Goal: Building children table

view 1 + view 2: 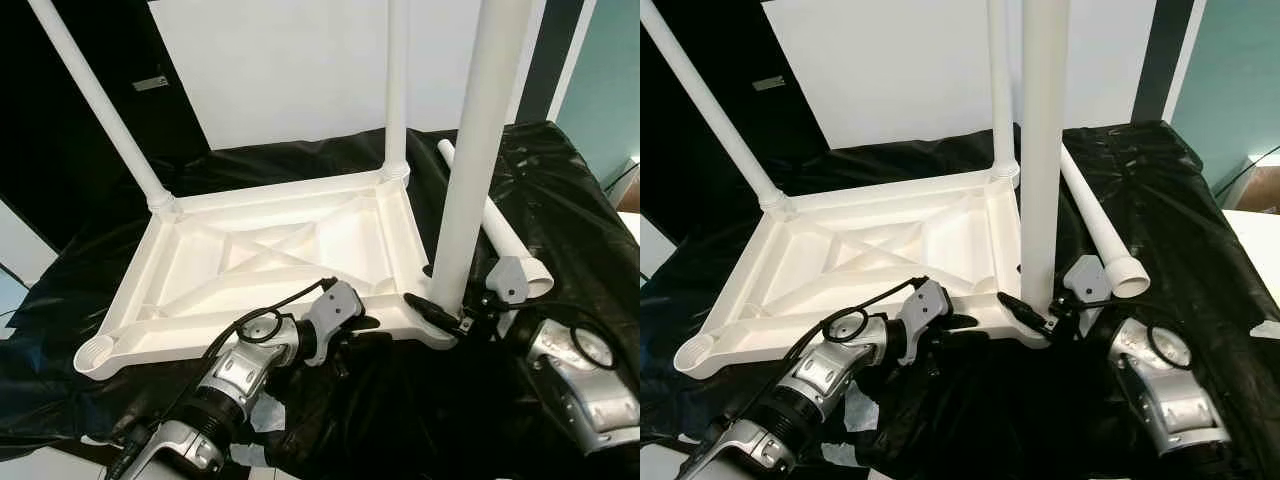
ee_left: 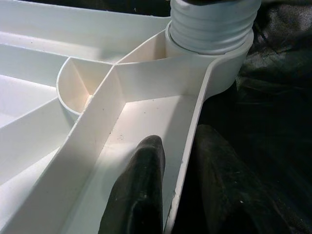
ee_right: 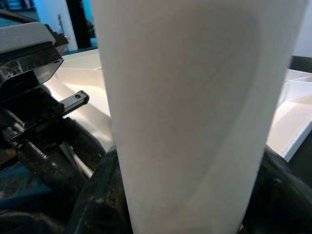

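An upturned white plastic tabletop (image 1: 270, 250) lies underside up on a black plastic sheet (image 1: 560, 190), its ribbed frame exposed. Three white legs stand in corner sockets: the far left leg (image 1: 100, 105) leaning outward, the far right leg (image 1: 397, 85) upright, and the near right leg (image 1: 475, 150) rising from the corner nearest the robot's right side. A fourth, loose leg (image 1: 495, 225) lies on the sheet just beyond that corner, beside the tabletop's right edge. The near left socket (image 1: 95, 352) holds no leg. The left end effector (image 1: 355, 325) is clenched on the tabletop's near rim; the left wrist view shows one finger (image 2: 141, 190) inside the rim wall and the other outside it, close to the threaded base (image 2: 212, 24) of the near right leg. The right end effector (image 1: 445, 312) grasps the near right leg low down, its fingers set either side of the tube. A white wall panel (image 1: 290, 60) stands behind the scene.
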Controlling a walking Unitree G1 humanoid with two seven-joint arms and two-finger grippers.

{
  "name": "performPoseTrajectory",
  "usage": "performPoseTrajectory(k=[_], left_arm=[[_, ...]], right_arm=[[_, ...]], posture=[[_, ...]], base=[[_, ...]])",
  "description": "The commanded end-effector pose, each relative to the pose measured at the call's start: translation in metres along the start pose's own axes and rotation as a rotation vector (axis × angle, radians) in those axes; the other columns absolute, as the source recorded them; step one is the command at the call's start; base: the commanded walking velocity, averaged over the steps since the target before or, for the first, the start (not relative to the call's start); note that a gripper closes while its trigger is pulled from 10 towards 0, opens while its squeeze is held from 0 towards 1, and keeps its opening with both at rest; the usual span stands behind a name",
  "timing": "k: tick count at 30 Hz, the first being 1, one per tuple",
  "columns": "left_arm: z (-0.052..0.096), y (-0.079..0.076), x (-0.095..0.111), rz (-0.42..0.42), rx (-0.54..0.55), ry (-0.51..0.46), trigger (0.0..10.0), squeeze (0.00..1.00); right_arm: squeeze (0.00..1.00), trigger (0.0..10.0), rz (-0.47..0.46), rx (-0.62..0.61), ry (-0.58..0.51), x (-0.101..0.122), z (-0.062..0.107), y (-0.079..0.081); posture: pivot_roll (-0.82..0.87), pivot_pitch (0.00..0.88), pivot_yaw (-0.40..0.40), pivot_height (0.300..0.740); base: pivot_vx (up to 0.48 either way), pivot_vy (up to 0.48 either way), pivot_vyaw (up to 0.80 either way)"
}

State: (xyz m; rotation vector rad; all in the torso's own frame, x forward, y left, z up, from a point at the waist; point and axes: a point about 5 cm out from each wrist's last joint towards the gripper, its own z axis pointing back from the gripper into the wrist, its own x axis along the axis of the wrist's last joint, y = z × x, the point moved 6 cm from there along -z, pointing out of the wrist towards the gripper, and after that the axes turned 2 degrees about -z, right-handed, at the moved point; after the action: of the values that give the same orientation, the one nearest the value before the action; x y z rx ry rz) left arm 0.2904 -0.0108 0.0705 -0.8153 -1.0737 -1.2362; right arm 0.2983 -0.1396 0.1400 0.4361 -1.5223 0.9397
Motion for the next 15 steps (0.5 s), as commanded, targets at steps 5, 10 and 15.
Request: performPoseTrajectory(k=[5, 10, 15], left_arm=[[0.003, -0.016, -0.030, 0.063, -0.089, 0.099, 10.0, 0.00], [0.001, -0.014, -0.028, 0.058, -0.088, 0.095, 10.0, 0.00], [0.001, -0.016, -0.030, 0.065, -0.093, 0.094, 10.0, 0.00]], right_arm=[[0.00, 0.0, -0.038, 0.050, 0.058, -0.015, 0.006, 0.006], [0.00, 0.0, -0.111, -0.129, -0.033, -0.011, -0.003, 0.008], [0.00, 0.0, -0.128, -0.511, -0.098, -0.010, 0.002, -0.002]], posture=[[-0.10, 0.000, 0.117, 0.740], [-0.10, 0.000, 0.116, 0.740], [-0.10, 0.000, 0.120, 0.740]], base=[[0.000, 0.000, 0.00], [0.000, 0.000, 0.00], [0.000, 0.000, 0.00]])
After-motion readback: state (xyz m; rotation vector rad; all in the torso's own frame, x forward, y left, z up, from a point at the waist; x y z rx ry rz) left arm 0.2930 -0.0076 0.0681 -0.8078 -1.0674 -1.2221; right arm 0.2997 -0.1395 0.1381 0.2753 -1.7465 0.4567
